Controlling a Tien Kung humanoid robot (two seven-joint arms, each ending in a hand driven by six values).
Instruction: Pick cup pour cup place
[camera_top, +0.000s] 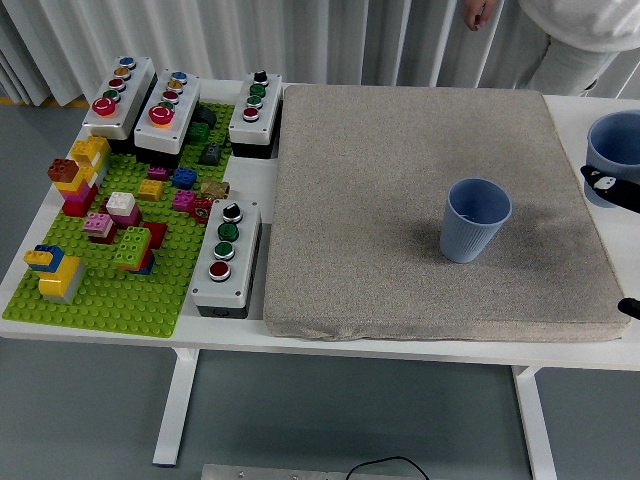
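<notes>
A blue cup (475, 219) stands upright and open-mouthed on the right half of a grey mat (380, 200), casting a shadow to its right. A second blue cup (614, 150), also upright, is held in the gripper at the frame's right edge, just beyond the mat, partly cut off.

Cup (476, 219): matt blue plastic, ribbed.
Mat (400, 180): rough grey-beige cloth.
Baseplate (90, 300): glossy green studded plastic.

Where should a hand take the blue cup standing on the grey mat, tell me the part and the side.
Grip the blue cup around its side wall, just below the rim, coming in level from the right. It stands upright with its mouth open, tapering toward the base, and the grey mat around it is bare.
</notes>
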